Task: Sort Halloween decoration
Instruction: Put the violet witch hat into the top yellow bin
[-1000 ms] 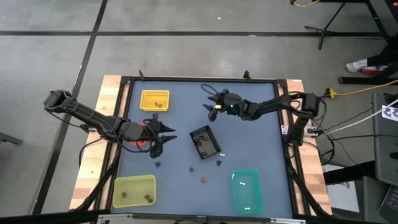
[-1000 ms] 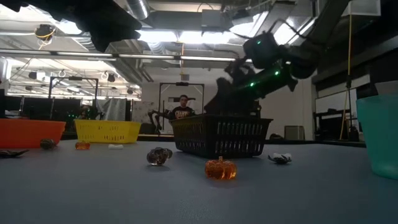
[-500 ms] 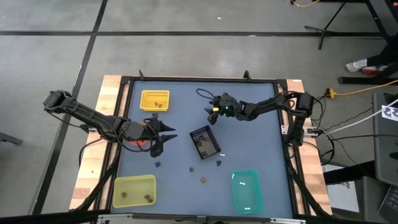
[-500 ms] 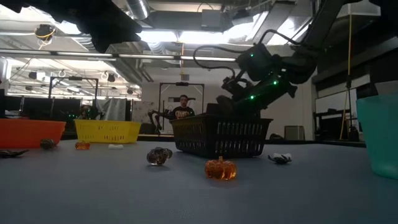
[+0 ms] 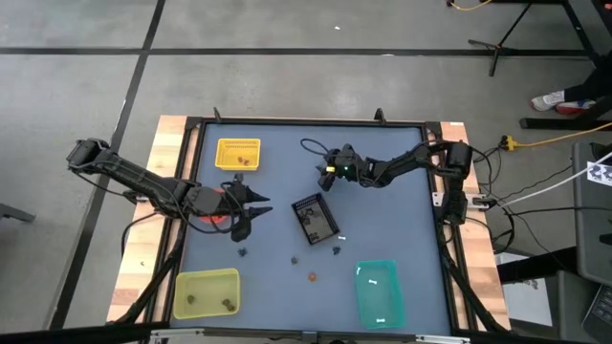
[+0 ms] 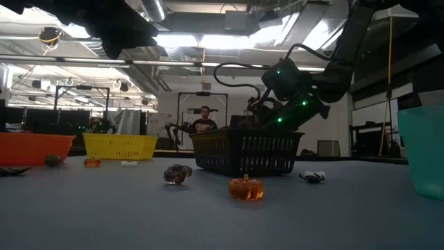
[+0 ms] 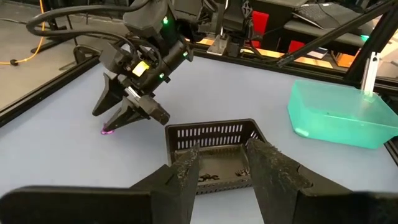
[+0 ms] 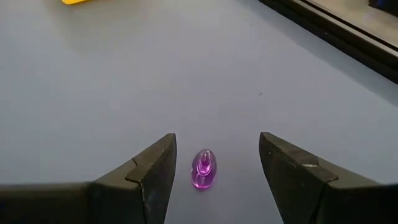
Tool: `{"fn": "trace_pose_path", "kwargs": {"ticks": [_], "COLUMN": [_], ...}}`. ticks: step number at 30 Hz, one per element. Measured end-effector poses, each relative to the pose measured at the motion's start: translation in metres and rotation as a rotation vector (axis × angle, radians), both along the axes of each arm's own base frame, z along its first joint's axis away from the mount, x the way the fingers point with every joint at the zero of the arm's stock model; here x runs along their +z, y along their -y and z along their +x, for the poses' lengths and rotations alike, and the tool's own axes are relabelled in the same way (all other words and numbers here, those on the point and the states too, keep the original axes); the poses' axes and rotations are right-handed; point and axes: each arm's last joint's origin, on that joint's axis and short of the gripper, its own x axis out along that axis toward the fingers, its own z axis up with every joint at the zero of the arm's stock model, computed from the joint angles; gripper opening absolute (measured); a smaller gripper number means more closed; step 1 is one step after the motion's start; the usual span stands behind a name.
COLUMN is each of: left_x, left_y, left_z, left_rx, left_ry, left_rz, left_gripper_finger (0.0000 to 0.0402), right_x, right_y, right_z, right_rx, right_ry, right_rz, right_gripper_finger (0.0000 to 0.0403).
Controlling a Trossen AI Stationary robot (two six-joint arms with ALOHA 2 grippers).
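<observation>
Low view hid a lot: the left arm was just a dark blur overhead, and the teal bin (image 6: 424, 149) got cut off at the edge. Contents of the black basket (image 6: 247, 151) were hard to read from there, but the left wrist view showed a few dark trinkets (image 7: 219, 175) lying inside. From above, the yellow tray (image 5: 238, 154) had some small bits in it, the yellow-green tray (image 5: 205, 292) a couple of dark ones, the teal bin two white pieces (image 5: 381, 321). An orange pumpkin (image 6: 246, 188) and a dark trinket (image 6: 177, 173) sat loose on the blue table (image 5: 392, 220) near the basket. The right gripper (image 8: 211, 168) had its fingers spread apart, low on either side of a tiny purple trinket (image 8: 203, 168), not touching it. The left gripper (image 7: 225, 163) hovered over by the orange container (image 6: 33, 148), fingers partly apart, holding nothing.
</observation>
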Motion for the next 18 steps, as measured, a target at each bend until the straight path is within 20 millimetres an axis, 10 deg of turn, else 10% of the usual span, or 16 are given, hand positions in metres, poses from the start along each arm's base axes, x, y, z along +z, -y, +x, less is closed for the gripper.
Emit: {"fn": "trace_pose_path", "kwargs": {"ticks": [18], "left_x": [0.0000], "left_y": [0.0000], "left_z": [0.0000], "left_rx": [0.000], "left_ry": [0.000], "left_rz": [0.000], "left_gripper_finger": [0.0121], "right_x": [-0.0017], "right_y": [-0.0005], "right_z": [-0.0010], "right_rx": [0.007], "right_ry": [-0.018], "right_rz": [0.010], "right_gripper_finger": [0.0227]}}
